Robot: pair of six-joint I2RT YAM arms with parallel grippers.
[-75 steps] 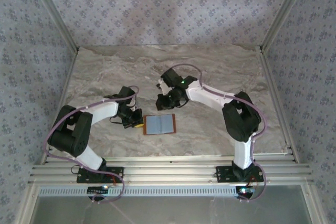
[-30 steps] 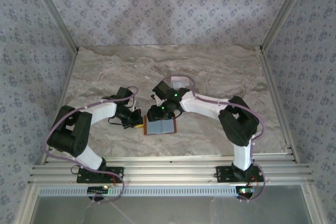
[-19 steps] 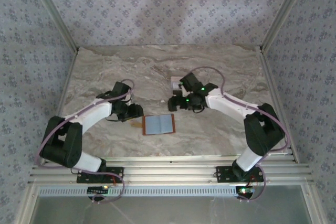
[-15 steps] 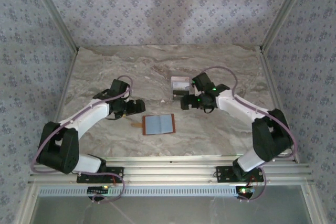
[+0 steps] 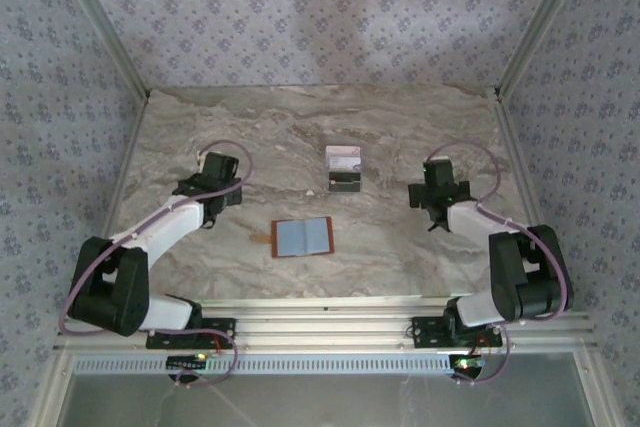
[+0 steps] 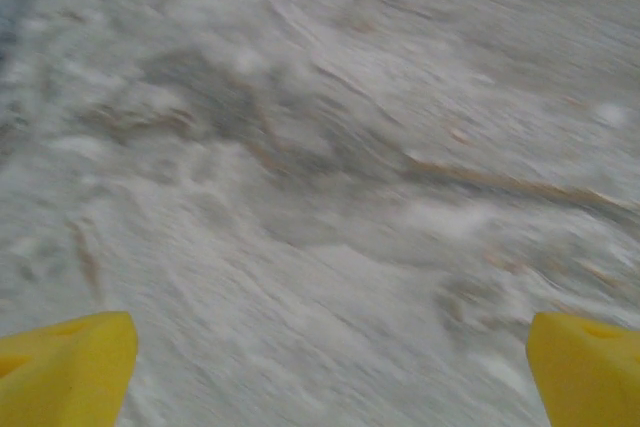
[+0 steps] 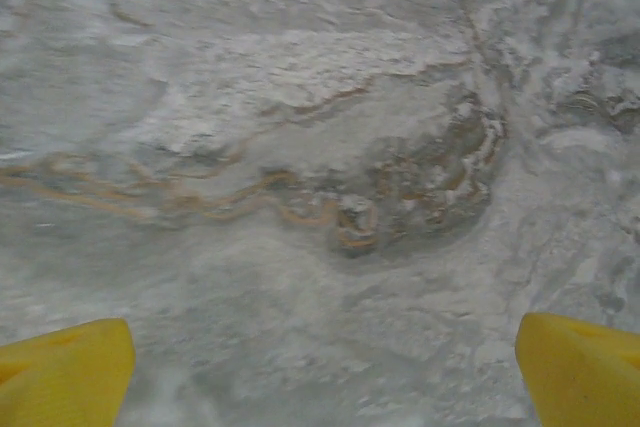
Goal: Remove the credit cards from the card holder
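The wallet (image 5: 302, 237) lies opened flat on the marbled surface (image 5: 200, 127), near the front edge and about midway across. It shows two grey-blue inner faces, an orange-brown rim and a small tab on its left side. Behind it, apart, lie the cards (image 5: 343, 159), a pale silvery-grey one touching a darker grey one. The left tool (image 6: 330, 367) and the right tool (image 7: 325, 367) both gape wide, released, each over bare surface.

The brown card holder (image 5: 302, 237) lies open flat, grey-blue faces up, with the grey credit cards (image 5: 344, 162) apart behind it.
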